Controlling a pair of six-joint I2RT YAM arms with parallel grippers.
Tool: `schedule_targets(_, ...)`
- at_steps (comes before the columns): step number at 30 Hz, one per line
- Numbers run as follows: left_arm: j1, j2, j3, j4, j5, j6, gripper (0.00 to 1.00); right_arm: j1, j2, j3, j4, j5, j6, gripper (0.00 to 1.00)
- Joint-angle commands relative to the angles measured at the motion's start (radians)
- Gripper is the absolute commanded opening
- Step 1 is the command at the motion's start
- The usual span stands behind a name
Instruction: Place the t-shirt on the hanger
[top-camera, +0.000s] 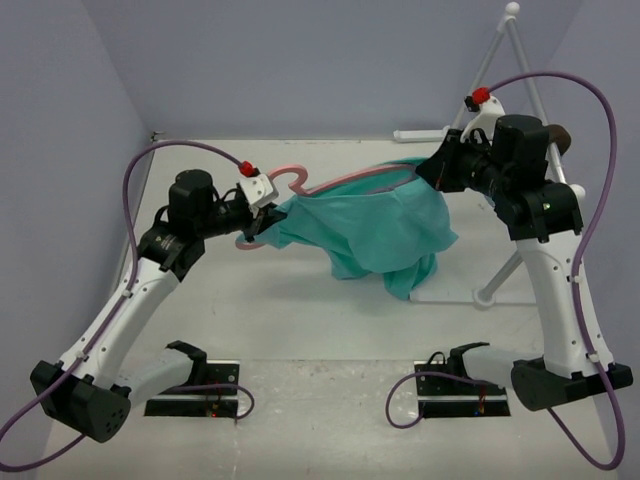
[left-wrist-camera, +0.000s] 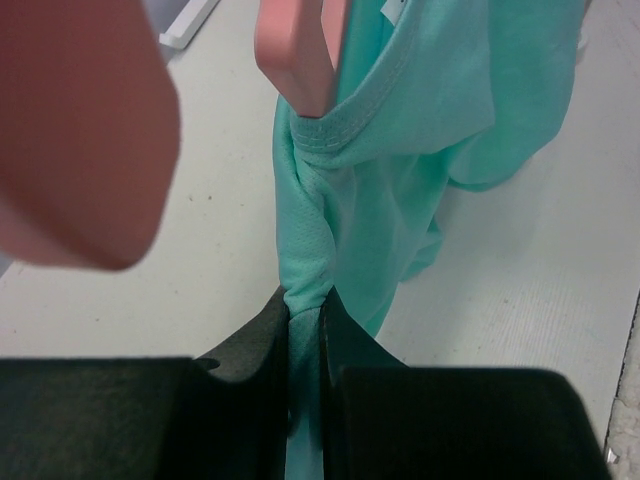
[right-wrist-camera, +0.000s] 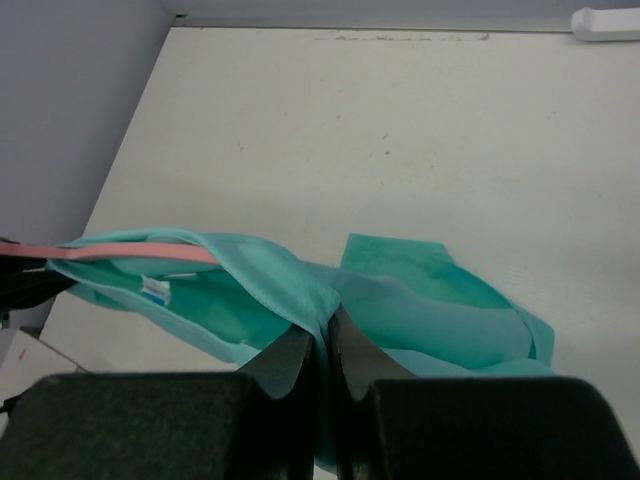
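Top external view: the t-shirt (top-camera: 370, 235) hangs slung between the two grippers, sagging toward the table (top-camera: 300, 330).
The left gripper (top-camera: 262, 222) is clenched on a bunched edge of the cloth, and the right gripper (top-camera: 435, 172) pinches a fold at the opposite end. The hanger (top-camera: 335, 182) runs from just beside the left gripper toward the right one, with its pink arm tucked under the shirt's upper edge. A white rack (top-camera: 500, 60) stands behind the right gripper.
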Motion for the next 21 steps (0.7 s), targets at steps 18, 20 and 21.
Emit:
schedule_targets(18,-0.055,0.137,0.203,0.056,0.264,-0.054,0.00,0.134,0.086,-0.069,0.179,-0.428,0.023,0.19)
schedule_targets(20,-0.054,0.180,0.237,0.012,0.270,-0.021,0.00,0.111,0.069,-0.068,0.156,-0.383,0.016,0.30)
schedule_targets(21,-0.052,0.191,0.254,-0.015,0.270,-0.006,0.00,0.100,0.067,-0.060,0.143,-0.359,0.012,0.37)
